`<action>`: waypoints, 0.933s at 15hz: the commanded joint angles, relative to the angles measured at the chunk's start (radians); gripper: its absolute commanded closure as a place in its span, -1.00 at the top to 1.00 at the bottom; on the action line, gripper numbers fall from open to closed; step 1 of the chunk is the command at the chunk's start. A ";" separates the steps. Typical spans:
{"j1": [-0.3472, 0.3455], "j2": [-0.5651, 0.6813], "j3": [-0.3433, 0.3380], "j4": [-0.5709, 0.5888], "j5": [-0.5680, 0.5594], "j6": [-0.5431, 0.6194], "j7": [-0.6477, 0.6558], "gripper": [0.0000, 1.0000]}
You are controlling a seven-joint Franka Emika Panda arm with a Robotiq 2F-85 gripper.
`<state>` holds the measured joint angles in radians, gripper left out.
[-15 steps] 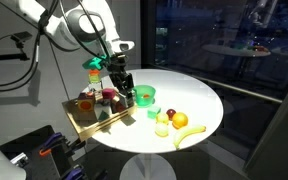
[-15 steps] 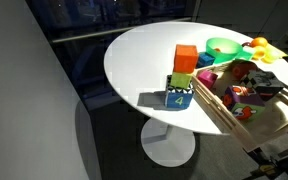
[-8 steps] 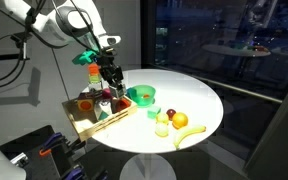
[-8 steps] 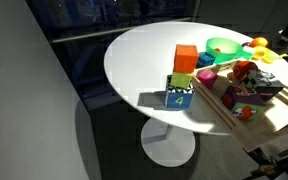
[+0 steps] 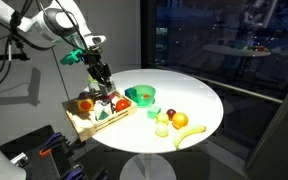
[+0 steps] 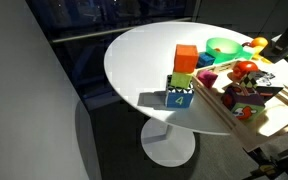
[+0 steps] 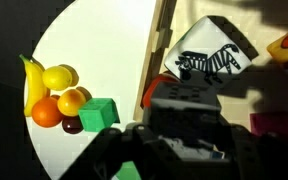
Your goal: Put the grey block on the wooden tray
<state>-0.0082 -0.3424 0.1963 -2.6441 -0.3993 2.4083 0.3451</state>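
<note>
The wooden tray [image 5: 88,127] stands at the table's edge below the arm and holds several coloured toys. It also shows in an exterior view [image 6: 222,108] and in the wrist view [image 7: 161,40]. My gripper [image 5: 104,79] hangs above the middle of the tray. In the wrist view the gripper [image 7: 189,140] fills the lower middle, with its dark fingers closed on a small pale grey patch, the grey block [image 7: 192,148]. The block shows between the fingers and can be made out below them in one exterior view.
A round green bowl [image 5: 141,95] sits beside the tray. Fruits [image 5: 167,120] and a banana [image 5: 189,135] lie on the white round table [image 5: 199,100]. A stack of orange, green and blue blocks [image 6: 182,80] stands near the tray. A white zebra-print block [image 7: 212,55] lies in the tray.
The gripper has moved from near the green bowl to over the middle of the tray, and stays closed.
</note>
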 commanded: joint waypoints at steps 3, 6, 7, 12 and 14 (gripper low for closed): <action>-0.007 -0.038 0.083 -0.026 -0.066 -0.019 0.155 0.93; -0.012 -0.036 0.096 -0.024 -0.089 -0.021 0.197 1.00; -0.012 -0.035 0.093 -0.022 -0.090 -0.025 0.200 1.00; -0.013 -0.026 0.055 0.002 -0.034 -0.123 0.156 1.00; -0.009 -0.027 0.030 0.015 -0.009 -0.194 0.129 1.00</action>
<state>-0.0215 -0.3532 0.2565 -2.6543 -0.4524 2.3105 0.5206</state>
